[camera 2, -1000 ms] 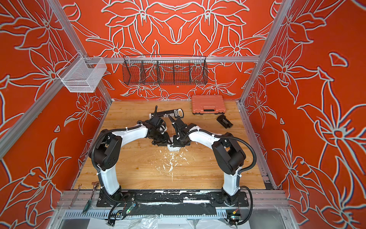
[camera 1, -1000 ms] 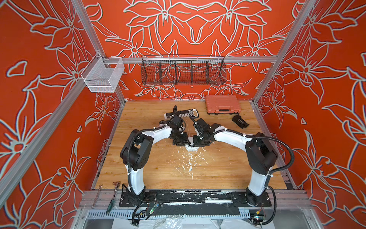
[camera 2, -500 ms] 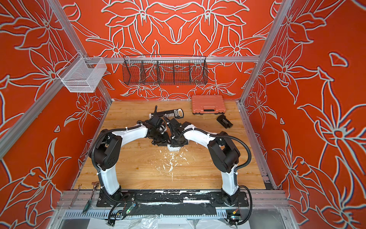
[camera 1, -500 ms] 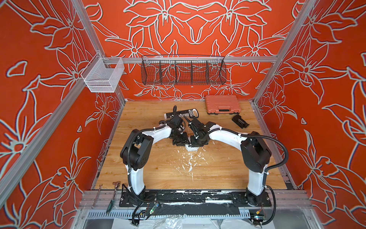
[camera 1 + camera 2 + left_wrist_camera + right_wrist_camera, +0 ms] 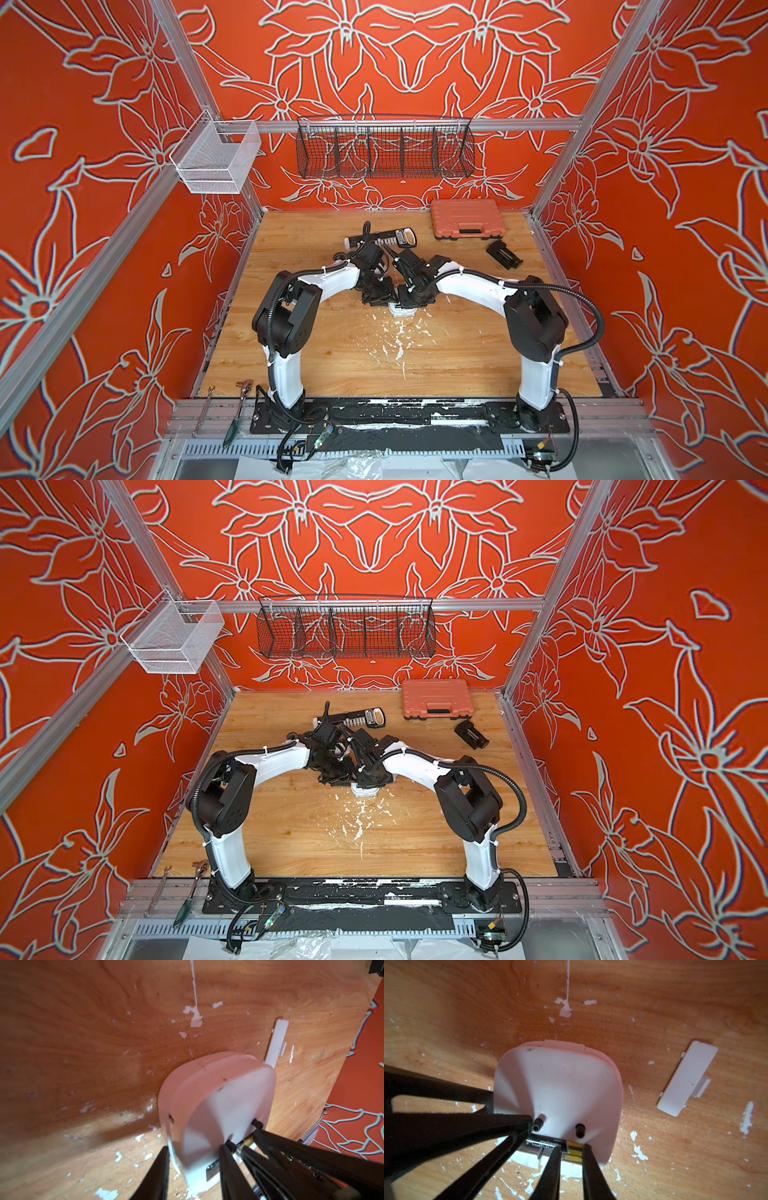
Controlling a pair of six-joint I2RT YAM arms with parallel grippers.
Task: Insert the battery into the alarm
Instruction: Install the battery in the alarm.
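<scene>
Alarm lies face down near the middle of the counter, back up, under both wrists.

Left tool: pinching the alarm, one finger on its side edge, the other against a black knob on the back.

Right tool: fingers slightly spread, tips at the recess.

Battery lies lengthwise in the recess, gold end between the right tips. Cannot tell if fully seated.

White cover lies loose on the counter, apart from the alarm.

Orange case sits at 1 o'clock from the alarm.

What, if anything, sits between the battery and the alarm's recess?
Nothing visible. The cover lies on the table, apart from the alarm; the battery already lies in the open recess, the right gripper straddling its gold end.
</scene>
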